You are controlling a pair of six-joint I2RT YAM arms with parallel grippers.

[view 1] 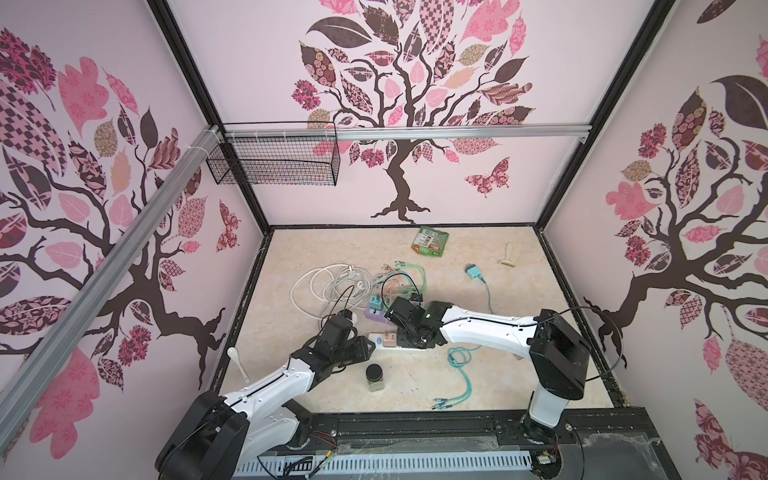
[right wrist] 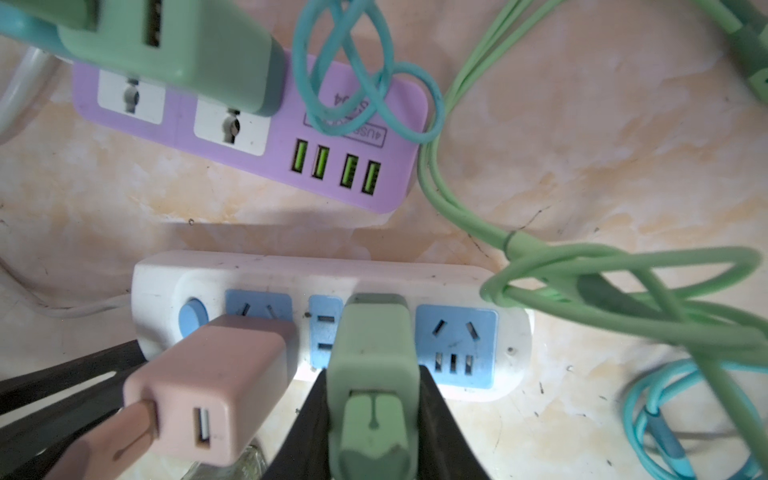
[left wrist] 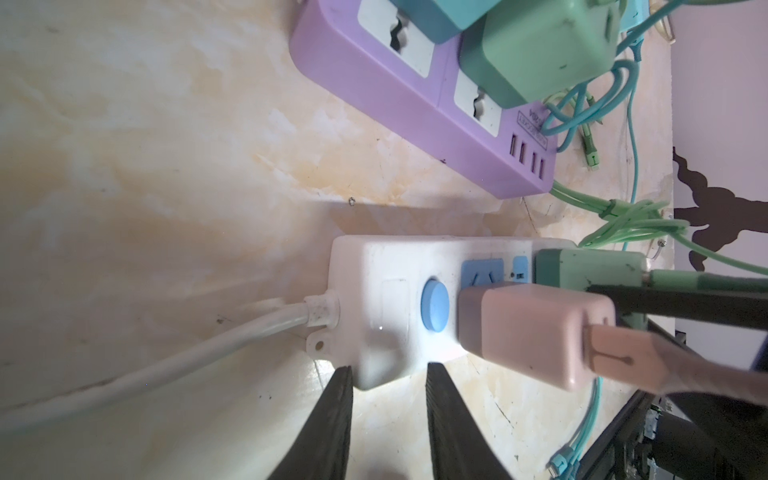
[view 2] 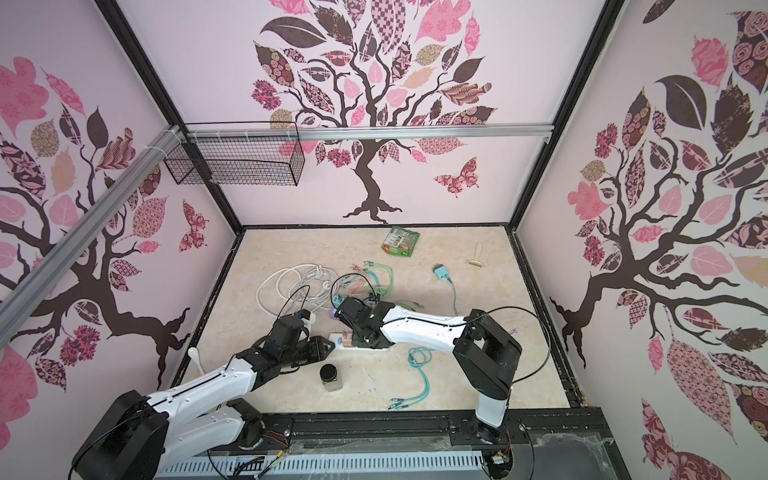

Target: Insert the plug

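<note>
Green plug [right wrist: 372, 353] — pinched by right gripper [right wrist: 370, 419], arm stretched leftward.

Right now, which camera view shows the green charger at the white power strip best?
The right wrist view: the green charger fills the centre, standing in the white power strip between the right hand's fingers. The left wrist view shows only its side, behind the pink charger. In both top views the right arm hides it.
</note>
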